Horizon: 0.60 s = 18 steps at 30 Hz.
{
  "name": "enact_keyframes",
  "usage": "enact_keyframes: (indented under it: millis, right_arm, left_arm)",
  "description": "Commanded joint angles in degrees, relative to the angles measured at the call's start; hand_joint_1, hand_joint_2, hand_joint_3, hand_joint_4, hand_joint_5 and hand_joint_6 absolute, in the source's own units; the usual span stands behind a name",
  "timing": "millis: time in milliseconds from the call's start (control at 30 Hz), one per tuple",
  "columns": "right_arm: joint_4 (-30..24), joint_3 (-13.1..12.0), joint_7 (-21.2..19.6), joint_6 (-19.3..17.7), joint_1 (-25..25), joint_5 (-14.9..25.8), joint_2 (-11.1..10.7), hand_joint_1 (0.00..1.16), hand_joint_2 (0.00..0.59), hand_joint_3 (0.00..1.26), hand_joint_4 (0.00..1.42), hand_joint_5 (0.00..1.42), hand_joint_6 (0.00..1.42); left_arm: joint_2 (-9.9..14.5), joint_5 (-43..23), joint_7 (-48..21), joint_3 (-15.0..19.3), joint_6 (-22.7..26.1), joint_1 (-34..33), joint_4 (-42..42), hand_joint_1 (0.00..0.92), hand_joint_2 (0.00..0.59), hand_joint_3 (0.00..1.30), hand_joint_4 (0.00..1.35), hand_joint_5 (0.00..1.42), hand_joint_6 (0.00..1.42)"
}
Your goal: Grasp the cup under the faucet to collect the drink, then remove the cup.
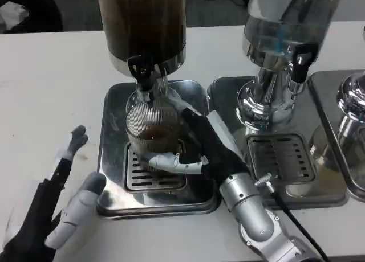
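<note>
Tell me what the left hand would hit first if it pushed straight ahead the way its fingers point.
Likely the dark dispenser; the left hand points up and slightly right, though depth is unclear.

Right hand grips cup under faucet — left hand spread.

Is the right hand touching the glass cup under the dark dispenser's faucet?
Touching. In the head view the right hand wraps the ribbed glass cup, a white finger lying across its lower front, with no gap visible.
</note>
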Motion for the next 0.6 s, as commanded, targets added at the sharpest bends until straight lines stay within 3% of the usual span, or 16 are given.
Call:
enact_keyframes:
  millis: [33, 333, 600]
  right_arm:
    - [1.5, -0.3, -2.0, 1.9, 0.3, -0.4, 0.7, 0.98, 0.187, 0.34, 0.40, 0.33, 0.35]
    - [3.3, -0.8, -3.7, 1.6, -1.0, -0.2, 1.2, 1.02, 0.204, 0.45, 0.48, 0.41, 0.41]
    - [3.6, -1.5, -5.4, 0.5, -1.1, 0.2, 1.7, 1.05, 0.179, 0.55, 0.56, 0.52, 0.51]
  left_arm:
    - [-0.4, -0.2, 0.2, -0.1, 0.2, 1.1, -1.0, 0.000, 0.154, 0.00, 0.00, 0.00, 0.00]
    - [-0.8, -0.2, 0.2, 0.0, 0.5, 1.8, -2.1, 0.000, 0.154, 0.00, 0.00, 0.00, 0.00]
    - [-1.1, 0.0, 0.1, -0.5, 0.6, 1.9, -2.2, 0.000, 0.154, 0.00, 0.00, 0.00, 0.00]
